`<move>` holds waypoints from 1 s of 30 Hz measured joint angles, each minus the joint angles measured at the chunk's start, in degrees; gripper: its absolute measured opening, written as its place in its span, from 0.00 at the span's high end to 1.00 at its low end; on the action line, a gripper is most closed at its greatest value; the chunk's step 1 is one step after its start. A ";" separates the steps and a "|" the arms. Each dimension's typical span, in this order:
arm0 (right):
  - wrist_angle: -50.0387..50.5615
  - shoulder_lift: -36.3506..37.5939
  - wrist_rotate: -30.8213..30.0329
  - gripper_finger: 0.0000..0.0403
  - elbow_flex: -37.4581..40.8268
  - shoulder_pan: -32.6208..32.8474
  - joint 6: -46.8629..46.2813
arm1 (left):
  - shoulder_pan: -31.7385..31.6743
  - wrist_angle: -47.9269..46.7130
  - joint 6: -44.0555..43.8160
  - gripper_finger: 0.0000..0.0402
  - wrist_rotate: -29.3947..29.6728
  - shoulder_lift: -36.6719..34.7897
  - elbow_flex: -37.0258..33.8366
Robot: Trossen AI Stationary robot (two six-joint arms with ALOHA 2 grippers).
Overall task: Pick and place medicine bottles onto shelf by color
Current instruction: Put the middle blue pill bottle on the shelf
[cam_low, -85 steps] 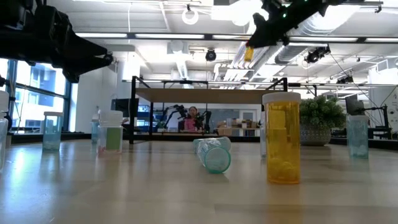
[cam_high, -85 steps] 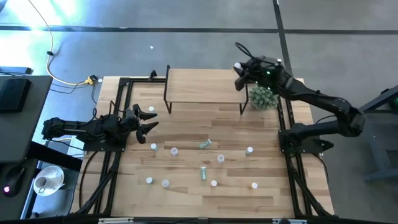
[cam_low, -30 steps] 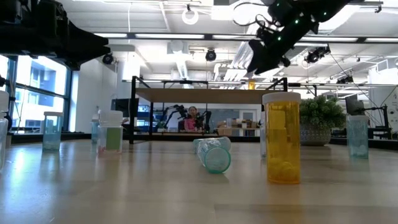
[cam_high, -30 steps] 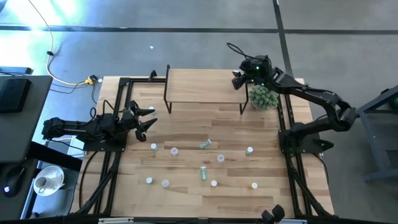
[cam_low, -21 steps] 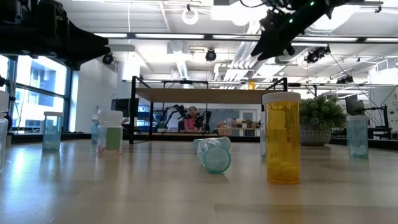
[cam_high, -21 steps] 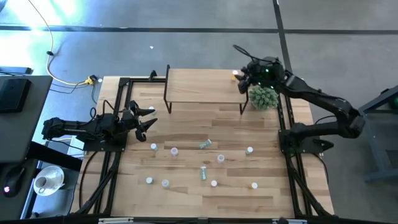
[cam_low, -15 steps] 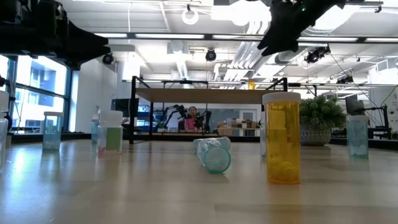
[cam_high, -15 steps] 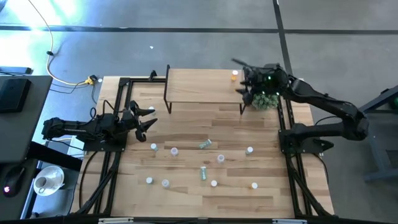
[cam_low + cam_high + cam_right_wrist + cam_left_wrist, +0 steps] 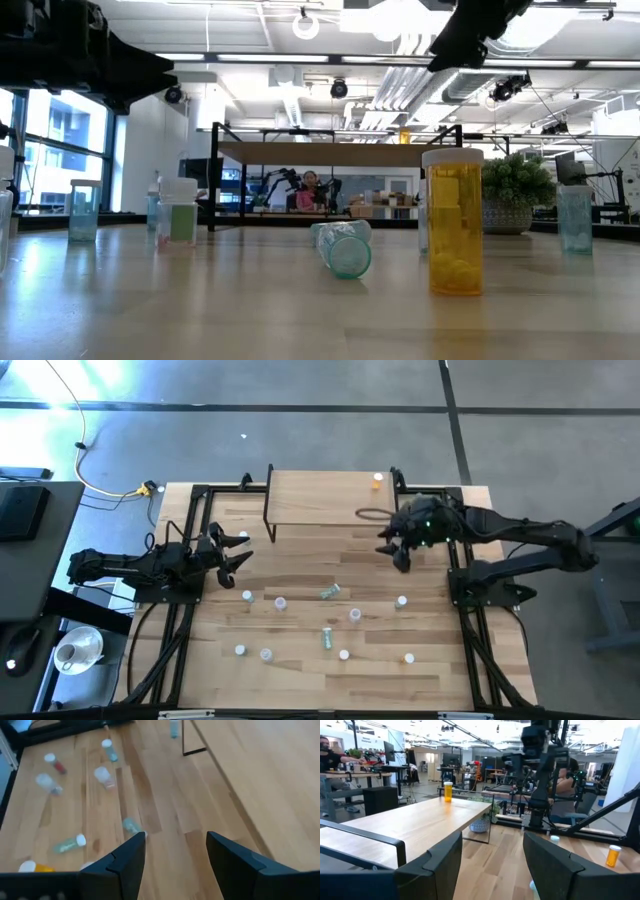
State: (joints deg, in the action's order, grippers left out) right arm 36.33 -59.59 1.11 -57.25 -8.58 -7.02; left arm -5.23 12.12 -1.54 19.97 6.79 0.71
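Barely begun, by the look of it; one orange medicine bottle (image 9: 377, 481) stands upright near the far right corner of the shelf (image 9: 320, 498), and it is the only one up there; everything else is on the table (image 9: 300, 570) in front of the shelf

Counting from above, I make out eleven bottles down there: nine standing, showing as small white caps, and two greenish ones lying on their sides near the middle; one more orange bottle (image 9: 409, 658) stands near the front right; the colours of most caps-up bottles I cannot tell from overhead

The right tool (image 9: 392, 548) hangs over the table just in front of the shelf's right legs, fingers spread and empty; I'd judge it is headed for another bottle; the left tool (image 9: 236, 552) waits at the table's left edge, fingers apart, holding nothing; one shelf, two arms
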 joint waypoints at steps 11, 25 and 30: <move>-10.78 0.31 -9.64 0.50 10.72 13.01 -3.38 | 0.01 -0.77 -2.78 0.50 -3.90 0.02 0.00; -36.08 0.33 -15.64 0.50 15.98 17.96 3.35 | 0.01 -1.80 -5.84 0.50 -4.51 3.16 0.21; -38.73 0.33 -15.65 0.50 15.98 18.92 4.95 | 0.01 -2.24 -4.80 0.50 -5.24 6.72 3.10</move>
State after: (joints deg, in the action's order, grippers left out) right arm -2.39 -59.27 -14.55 -41.28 10.33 -2.07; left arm -5.22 9.88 -6.34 14.74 13.51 3.81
